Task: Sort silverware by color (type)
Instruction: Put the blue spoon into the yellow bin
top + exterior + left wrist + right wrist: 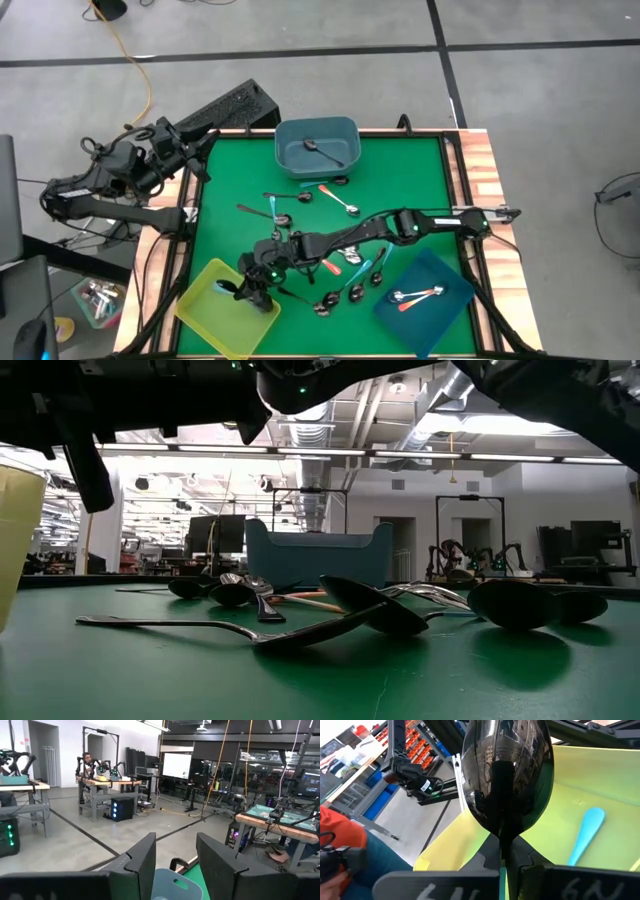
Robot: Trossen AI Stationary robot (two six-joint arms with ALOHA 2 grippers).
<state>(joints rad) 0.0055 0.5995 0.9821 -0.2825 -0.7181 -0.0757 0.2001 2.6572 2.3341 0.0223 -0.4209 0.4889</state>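
Overhead, right gripper [252, 290] reaches across the green mat to the yellow bin [205, 322], fingers pinched on a spoon [262, 286]. Left gripper [205, 128] waits off the table's far left corner. Loose spoons [352, 288] are scattered mid-mat, one lies in the grey-blue bin [346, 132], two in the dark blue bin [455, 300].

Low view: shiny rounded bowls, thin dark handles, some crossed over each other [300, 628].

Left wrist: its fingers [145, 862] stand spread, nothing between them.

Right wrist: glossy convex bowl of the held spoon [507, 775] stands up from the clamped fingers over smooth yellow plastic; a light blue handle [585, 834] is already inside. Probably best to lower well inside the rim before letting go, so slick metal doesn't bounce out.
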